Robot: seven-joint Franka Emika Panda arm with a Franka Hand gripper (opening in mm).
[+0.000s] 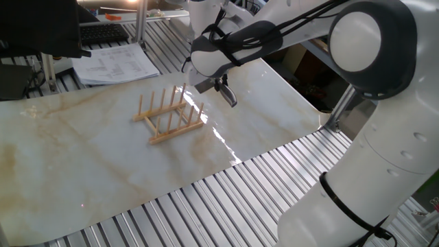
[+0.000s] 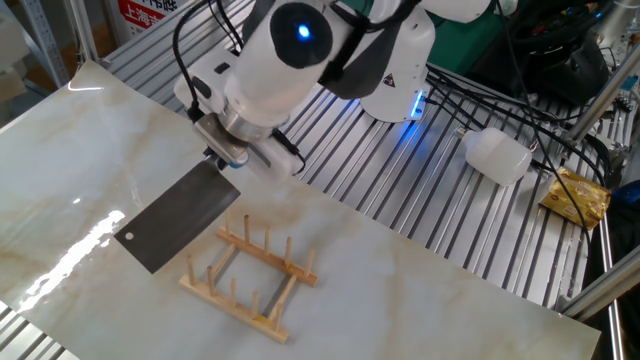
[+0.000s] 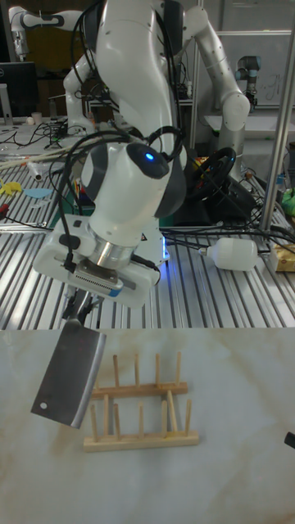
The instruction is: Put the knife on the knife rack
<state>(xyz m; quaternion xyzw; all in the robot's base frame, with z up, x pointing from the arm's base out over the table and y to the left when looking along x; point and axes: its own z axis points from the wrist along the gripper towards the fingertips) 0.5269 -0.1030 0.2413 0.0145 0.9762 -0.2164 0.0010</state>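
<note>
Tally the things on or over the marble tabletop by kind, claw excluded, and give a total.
Knife: 1, held above the top
Knife rack: 1, standing on the top
Total: 2
</note>
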